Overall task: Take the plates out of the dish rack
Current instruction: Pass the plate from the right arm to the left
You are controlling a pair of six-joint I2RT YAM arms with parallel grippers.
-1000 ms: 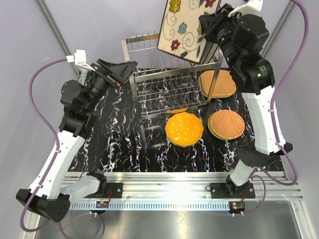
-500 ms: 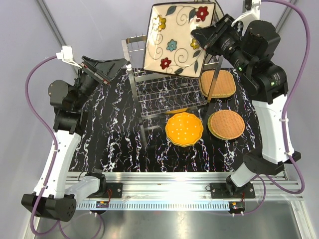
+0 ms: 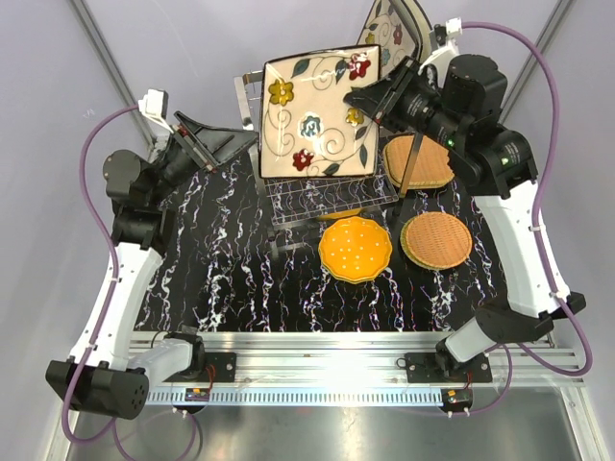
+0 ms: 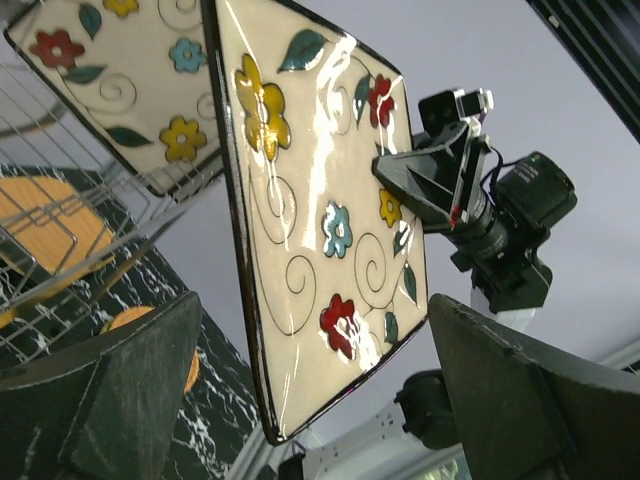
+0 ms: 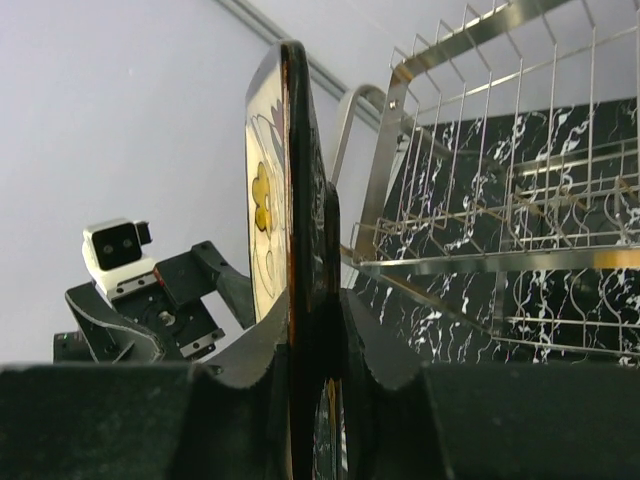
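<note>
Plate (image 3: 312,115) in right fingers (image 3: 377,96), above rack (image 3: 332,192)

Lab rig (aluminium rail (image 3: 336,348), plain walls (image 3: 192,38))

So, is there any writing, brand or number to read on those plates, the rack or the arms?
No readable text anywhere.
The flowered plate shows only painted flowers and leaves; the dish rack is bare wire; tags on the front rail are too small to read.

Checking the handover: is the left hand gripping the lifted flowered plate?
No, the left hand is wide open, short of the plate the right hand pinches.
</note>
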